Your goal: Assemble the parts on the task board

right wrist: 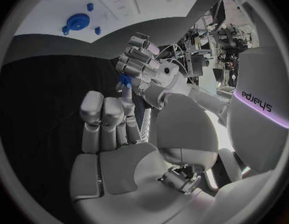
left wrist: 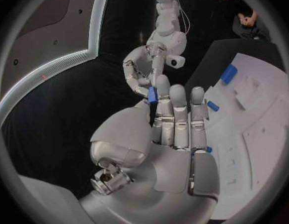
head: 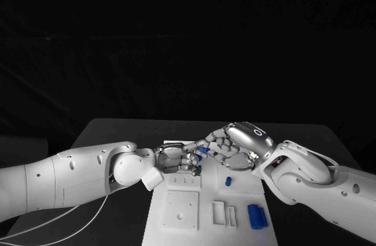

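head view: both hands [head: 182,160] [head: 232,148] pinch blue part [head: 203,148] above task board [head: 235,189].

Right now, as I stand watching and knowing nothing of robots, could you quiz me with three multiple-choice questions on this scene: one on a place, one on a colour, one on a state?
1. Where do the left hand and the right hand meet?
A. Over the far end of the task board
B. Off the table
C. Over the board's near edge

2. What colour is the small piece between their fingertips?
A. Red
B. Blue
C. Yellow

3. How is the large blue part?
A. Held by the left hand
B. Held by the right hand
C. Lying on the board, untouched

Answers:
1 A: the head view shows both hands together above the board's far end.
2 B: it shows blue in all three views.
3 C: it lies near the board's right edge, clear of both hands.
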### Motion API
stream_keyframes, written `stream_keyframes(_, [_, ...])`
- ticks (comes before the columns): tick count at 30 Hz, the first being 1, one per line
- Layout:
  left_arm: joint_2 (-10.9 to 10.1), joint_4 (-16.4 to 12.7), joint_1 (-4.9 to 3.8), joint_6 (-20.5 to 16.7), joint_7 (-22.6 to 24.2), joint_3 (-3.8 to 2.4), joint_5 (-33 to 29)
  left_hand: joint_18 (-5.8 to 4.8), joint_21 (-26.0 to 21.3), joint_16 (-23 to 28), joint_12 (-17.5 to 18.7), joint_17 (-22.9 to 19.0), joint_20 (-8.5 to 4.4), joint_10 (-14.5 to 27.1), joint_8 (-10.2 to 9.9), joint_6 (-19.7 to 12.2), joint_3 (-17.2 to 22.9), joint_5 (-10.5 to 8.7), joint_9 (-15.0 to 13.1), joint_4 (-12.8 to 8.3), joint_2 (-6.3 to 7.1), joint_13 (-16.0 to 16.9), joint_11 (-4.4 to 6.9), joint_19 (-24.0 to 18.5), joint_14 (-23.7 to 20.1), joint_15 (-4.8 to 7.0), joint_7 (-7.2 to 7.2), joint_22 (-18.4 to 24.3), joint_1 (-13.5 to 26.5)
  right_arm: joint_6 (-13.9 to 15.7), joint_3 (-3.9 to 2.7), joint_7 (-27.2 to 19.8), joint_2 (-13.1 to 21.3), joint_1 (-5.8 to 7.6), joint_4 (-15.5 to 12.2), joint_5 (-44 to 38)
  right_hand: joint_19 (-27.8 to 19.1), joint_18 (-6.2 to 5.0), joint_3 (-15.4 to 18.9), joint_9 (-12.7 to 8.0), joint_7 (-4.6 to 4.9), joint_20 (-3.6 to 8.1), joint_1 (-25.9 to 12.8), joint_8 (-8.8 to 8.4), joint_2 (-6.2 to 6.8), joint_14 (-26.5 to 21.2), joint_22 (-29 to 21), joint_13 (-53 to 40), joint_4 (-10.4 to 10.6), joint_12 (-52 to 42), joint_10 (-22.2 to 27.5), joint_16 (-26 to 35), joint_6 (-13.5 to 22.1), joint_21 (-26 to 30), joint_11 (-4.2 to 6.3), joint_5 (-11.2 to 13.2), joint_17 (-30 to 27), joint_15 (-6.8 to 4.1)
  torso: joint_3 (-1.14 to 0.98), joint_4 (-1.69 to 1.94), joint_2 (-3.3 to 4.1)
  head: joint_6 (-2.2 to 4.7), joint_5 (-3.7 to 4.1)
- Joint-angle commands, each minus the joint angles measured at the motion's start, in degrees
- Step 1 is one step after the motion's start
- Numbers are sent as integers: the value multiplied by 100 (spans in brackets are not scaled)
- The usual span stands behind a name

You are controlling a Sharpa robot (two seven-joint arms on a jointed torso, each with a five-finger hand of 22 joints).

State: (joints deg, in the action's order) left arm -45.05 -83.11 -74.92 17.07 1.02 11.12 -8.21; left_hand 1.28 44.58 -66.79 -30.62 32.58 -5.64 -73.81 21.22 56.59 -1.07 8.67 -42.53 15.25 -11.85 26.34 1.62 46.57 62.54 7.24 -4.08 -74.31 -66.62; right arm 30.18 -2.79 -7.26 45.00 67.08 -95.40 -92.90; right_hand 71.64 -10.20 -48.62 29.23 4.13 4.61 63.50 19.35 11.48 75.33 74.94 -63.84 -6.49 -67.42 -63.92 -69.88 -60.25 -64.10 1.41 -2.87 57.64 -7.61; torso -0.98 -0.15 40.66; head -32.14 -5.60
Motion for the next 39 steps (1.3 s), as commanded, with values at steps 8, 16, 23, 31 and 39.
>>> stream_keyframes(8, [-2,50,-9,179,136,-11,-48,-128,35,-45,3,-45,-680,72,-126,42,-120,330,-134,-27,116,72,-13,-81,-82,-22,-31,44,-402,-50,7,-80,-1,-6,-10,-51,-3,-480,20,7,39,56,-2,17,-55,-1,86,-5,-32,-4,-9,-24,-85,-36,40,1,7,-28,2,3,-1,-8,1])
stream_keyframes(16, [-5,86,-9,206,161,-12,-35,-128,37,-58,-2,-64,-659,99,-178,55,-189,503,-206,-62,163,109,-20,-111,-109,-35,-35,64,-623,-55,7,-76,-4,-6,5,-51,-3,-480,25,7,39,57,-4,17,-57,-1,87,-5,-32,-4,-10,-25,-85,-37,40,1,8,-28,2,-2,0,-10,1])
stream_keyframes(23, [-12,101,-9,231,181,-12,59,-128,31,-81,-4,-90,-633,117,-253,91,-209,856,-301,-359,238,150,-20,-155,-134,-43,-32,102,-1148,-65,7,-72,-14,-6,17,-48,-4,-480,29,7,39,58,-7,17,-59,-1,87,-6,-33,-3,-10,-25,-84,-37,40,1,8,-27,0,2,0,-28,4])
stream_keyframes(31, [-20,117,-9,253,210,-12,98,-128,6,-79,22,-123,-577,116,-345,133,-194,919,-342,-708,333,158,-29,-175,-149,-63,-36,162,-1517,-90,7,-60,-11,-6,27,-48,-5,-480,33,7,40,59,-9,16,-60,-2,87,-6,-34,-2,-11,-25,-81,-38,39,2,9,-27,3,0,0,-33,2])
stream_keyframes(39, [-25,136,-9,223,242,-12,137,-128,-26,-65,95,-179,-490,89,-521,197,780,347,-358,-852,705,140,-47,-166,-152,-96,-51,267,-1625,-104,7,-52,1,-6,28,-48,-5,-480,36,7,40,59,-11,16,-61,-3,87,-6,-35,-1,-11,-26,-80,-38,39,2,10,-27,3,3,-2,-33,1])
